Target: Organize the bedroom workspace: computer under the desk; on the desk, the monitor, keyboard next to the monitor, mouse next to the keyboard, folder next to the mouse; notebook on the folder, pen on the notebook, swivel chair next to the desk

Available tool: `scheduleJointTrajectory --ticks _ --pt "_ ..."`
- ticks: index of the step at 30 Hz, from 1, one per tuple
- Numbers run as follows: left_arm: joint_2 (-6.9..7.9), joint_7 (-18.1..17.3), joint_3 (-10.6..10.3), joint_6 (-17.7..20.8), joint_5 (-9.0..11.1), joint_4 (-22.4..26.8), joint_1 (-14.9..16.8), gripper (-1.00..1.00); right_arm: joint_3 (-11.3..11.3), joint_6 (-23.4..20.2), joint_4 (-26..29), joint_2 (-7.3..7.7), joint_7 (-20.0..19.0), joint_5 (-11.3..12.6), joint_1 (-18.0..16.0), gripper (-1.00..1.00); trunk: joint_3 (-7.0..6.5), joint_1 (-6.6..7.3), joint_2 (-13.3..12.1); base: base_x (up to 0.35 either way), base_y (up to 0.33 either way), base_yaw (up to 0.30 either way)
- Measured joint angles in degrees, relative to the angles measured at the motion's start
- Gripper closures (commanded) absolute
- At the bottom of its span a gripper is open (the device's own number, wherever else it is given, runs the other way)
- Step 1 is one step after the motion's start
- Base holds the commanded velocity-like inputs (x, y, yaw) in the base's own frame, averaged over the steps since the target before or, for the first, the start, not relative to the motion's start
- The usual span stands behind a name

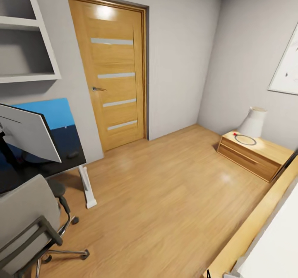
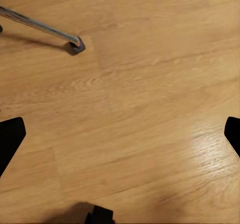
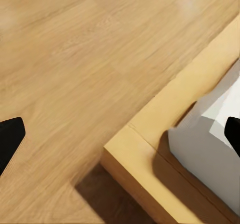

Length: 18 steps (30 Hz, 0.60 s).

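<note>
Both grippers, left (image 2: pixel 120 134) and right (image 3: pixel 120 134), hang spread wide, the left over bare floor (image 1: pixel 165 187), the right over the bed's corner and floor, holding nothing. Swivel chair (image 1: pixel 25 224) sits beside the desk (image 1: pixel 62 162), monitor (image 1: pixel 27 131) on it. Robot should probably turn left toward them first.

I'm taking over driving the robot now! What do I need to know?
Left tool and right tool: both open, empty, the left over bare wood floor, the right over the bed's corner and floor.
The monitor already stands on the desk, with a small dark thing, maybe the mouse, beside it.
The swivel chair sits close to the desk; its seat is hidden from here.
Left: find keyboard, folder, notebook, pen and computer, then arrange them.
</note>
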State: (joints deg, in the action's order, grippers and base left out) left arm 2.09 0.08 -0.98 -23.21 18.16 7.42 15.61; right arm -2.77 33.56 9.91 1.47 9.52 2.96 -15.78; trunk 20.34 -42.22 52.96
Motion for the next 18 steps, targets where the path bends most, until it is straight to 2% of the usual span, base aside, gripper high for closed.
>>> scheduleJointTrajectory --ticks 18 --pt "-0.49 0.0 -0.3 0.1 0.0 -0.1 0.0 -1.00 0.1 0.0 -0.2 -0.01 0.0 -0.1 0.0 -1.00 0.16 0.00 0.0 0.331 0.016 0.000"
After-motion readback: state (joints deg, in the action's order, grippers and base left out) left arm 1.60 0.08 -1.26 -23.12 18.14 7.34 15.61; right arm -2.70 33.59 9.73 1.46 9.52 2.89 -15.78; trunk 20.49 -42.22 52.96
